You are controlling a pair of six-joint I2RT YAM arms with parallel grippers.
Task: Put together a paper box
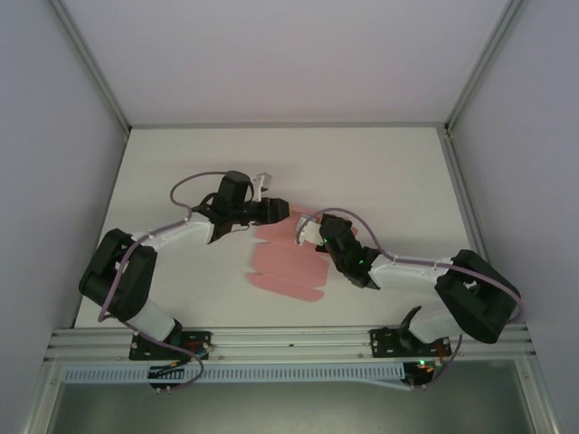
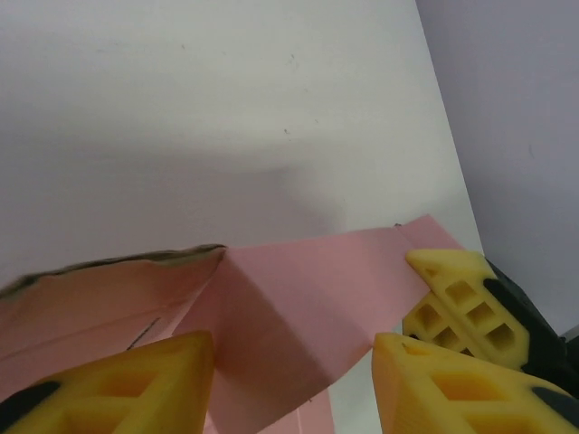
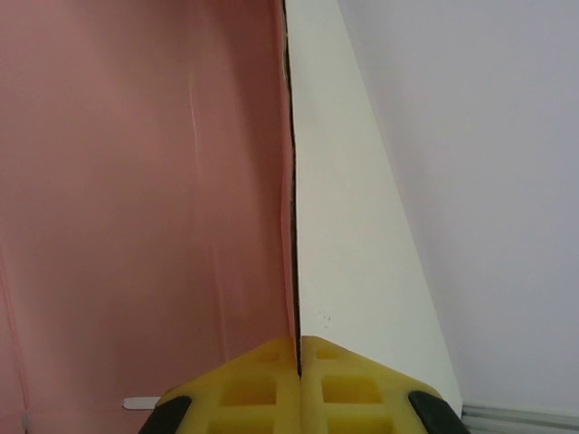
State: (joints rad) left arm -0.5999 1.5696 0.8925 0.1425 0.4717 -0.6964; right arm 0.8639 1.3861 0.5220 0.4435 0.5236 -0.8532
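The paper box (image 1: 285, 267) is a pink die-cut card, partly folded, lying at the middle of the white table (image 1: 181, 172). My right gripper (image 1: 310, 233) is shut on the sheet's far right edge and holds that flap upright. In the right wrist view the card (image 3: 136, 181) stands edge-on, pinched between the yellow fingers of the right gripper (image 3: 298, 362). My left gripper (image 1: 279, 210) stands open at the sheet's far end. In the left wrist view a creased panel of the card (image 2: 298, 298) lies between the spread fingers of the left gripper (image 2: 294, 366), and the right gripper's fingers (image 2: 457, 303) grip its corner.
Grey enclosure walls surround the table on the left, right and back. An aluminium rail (image 1: 289, 339) runs along the near edge by the arm bases. Bare tabletop stretches behind and to both sides of the sheet.
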